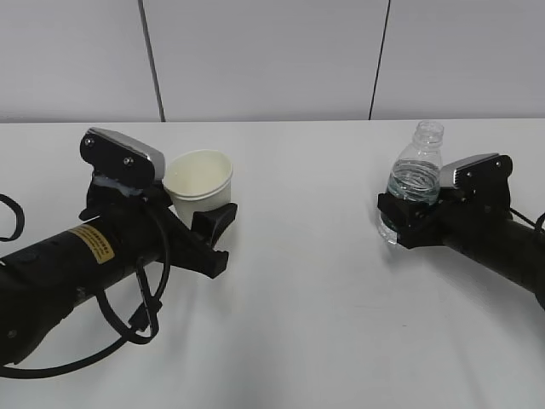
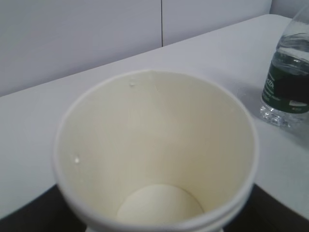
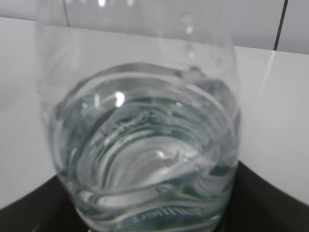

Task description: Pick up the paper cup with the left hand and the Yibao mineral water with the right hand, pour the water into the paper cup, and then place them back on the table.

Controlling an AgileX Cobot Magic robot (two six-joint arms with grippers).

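Exterior view shows the white table (image 1: 298, 256) carrying both arms: the left hand (image 1: 200, 226) grips the paper cup (image 1: 198, 183) (empty inside, upright) at left, and the right hand (image 1: 407, 217) has its jaws around the Yibao mineral water (image 1: 415, 175), partly filled, at right.

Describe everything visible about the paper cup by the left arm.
The small cream-white paper cup is tapered, with a rolled rim and a double band just under it. It stands roughly upright, mouth open, in the black left gripper, whose jaws sit around its lower wall. The left wrist view looks straight into it: smooth pale walls, a round bottom, no pool of water, only a few tiny droplets near the rim. Whether its base touches the white table cannot be told.
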